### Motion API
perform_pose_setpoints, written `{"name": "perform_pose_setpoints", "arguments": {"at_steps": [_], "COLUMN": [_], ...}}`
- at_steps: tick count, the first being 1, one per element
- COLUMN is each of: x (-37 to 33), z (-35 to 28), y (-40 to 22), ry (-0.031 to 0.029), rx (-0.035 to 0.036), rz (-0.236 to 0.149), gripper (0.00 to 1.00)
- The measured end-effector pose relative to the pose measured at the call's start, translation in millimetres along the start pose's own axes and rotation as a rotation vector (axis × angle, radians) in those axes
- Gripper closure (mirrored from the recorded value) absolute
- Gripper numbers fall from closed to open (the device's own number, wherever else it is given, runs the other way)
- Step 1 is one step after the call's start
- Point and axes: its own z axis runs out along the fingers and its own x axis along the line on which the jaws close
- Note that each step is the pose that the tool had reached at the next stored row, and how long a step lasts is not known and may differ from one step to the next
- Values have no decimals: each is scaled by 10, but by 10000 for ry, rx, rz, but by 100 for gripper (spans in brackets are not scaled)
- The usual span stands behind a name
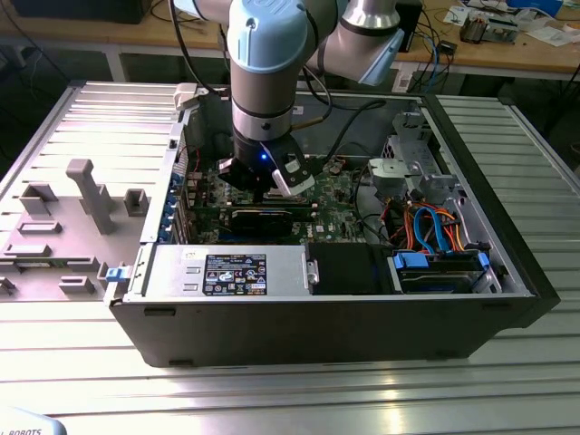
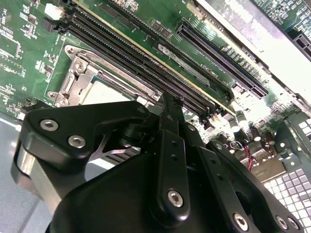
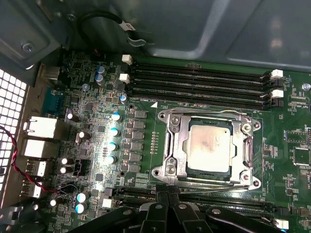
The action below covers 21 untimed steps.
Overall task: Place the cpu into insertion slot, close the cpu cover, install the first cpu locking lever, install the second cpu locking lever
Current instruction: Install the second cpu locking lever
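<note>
Cpu (image 3: 209, 145) seated in slot (image 3: 171, 145), cover (image 3: 248, 148) down around it, near board (image 3: 146, 160) centre. Jaws of gripper (image 3: 165, 196) clenched empty just beside socket. Best kept low and square to the lever.

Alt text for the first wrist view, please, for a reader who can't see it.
The cpu sits in the insertion slot on the green motherboard, with the cpu cover framing it. Long black memory slots run beside the socket, and the hand hangs just above the board near it.
</note>
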Motion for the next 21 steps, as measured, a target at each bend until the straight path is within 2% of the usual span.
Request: {"name": "perform_pose_setpoints", "arguments": {"at_steps": [5,8,13,15,18,21], "x": [5,9,33,36,37,42], "z": [-7,-7,15,38,73,92], "y": [-43,-48,-51,-55,-61,-64], "ry": [0,-1,-6,-9,-22,-41], "rx": [0,0,-59,-99,-225,-386], "rz": [0,0,-1,-3,-6,-8], "gripper": [89,89,89,89,89,89]}}
